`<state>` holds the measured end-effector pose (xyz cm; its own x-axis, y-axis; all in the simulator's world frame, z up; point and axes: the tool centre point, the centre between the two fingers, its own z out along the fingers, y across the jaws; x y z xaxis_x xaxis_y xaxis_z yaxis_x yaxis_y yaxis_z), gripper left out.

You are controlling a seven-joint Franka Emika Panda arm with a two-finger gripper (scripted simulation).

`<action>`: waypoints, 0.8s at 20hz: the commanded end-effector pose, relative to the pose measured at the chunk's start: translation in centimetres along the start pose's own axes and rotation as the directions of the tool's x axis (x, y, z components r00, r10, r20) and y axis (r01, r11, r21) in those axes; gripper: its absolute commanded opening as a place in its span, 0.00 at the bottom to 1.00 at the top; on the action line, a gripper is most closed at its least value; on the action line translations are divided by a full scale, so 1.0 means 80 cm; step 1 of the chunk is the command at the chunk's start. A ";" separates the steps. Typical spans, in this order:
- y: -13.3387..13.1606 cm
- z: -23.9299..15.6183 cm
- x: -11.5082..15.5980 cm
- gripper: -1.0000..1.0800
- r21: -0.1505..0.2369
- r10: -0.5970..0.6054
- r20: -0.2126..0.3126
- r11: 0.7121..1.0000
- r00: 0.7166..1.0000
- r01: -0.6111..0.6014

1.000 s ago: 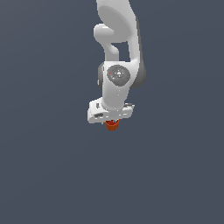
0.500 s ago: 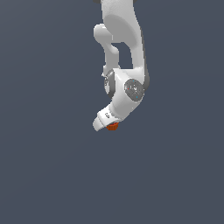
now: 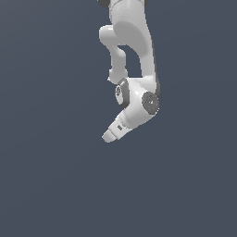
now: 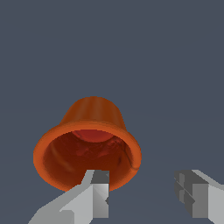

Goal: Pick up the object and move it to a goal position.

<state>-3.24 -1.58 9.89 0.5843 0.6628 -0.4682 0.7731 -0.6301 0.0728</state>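
Observation:
In the wrist view the object (image 4: 89, 140) is an orange-red ribbed cup whose open mouth faces the camera. My gripper (image 4: 142, 192) is open. One finger (image 4: 98, 197) stands in front of the cup's near rim, while the other finger (image 4: 197, 197) is off to the side, clear of the cup. The cup is not between the fingers. In the exterior view the white hand (image 3: 111, 134) tilts down toward the exterior view's left, and the object is hidden there.
A plain dark grey-blue surface fills both views. The white arm (image 3: 132, 51) comes down from the top of the exterior view. No other objects show.
The hand has rotated and swung from pointing down to tilting toward the exterior view's left. The orange object seen at the fingertips earlier no longer shows in the exterior view.

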 end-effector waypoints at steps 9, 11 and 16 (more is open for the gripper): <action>0.000 0.010 0.000 0.62 -0.007 -0.032 0.018 0.999 0.999 0.032; 0.000 0.021 -0.001 0.62 -0.008 -0.034 0.019 0.999 0.999 0.034; -0.001 0.039 -0.002 0.62 -0.008 -0.038 0.020 0.999 0.999 0.038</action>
<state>-4.07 -2.78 7.46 0.5503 0.6770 -0.4888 0.7958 -0.6024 0.0615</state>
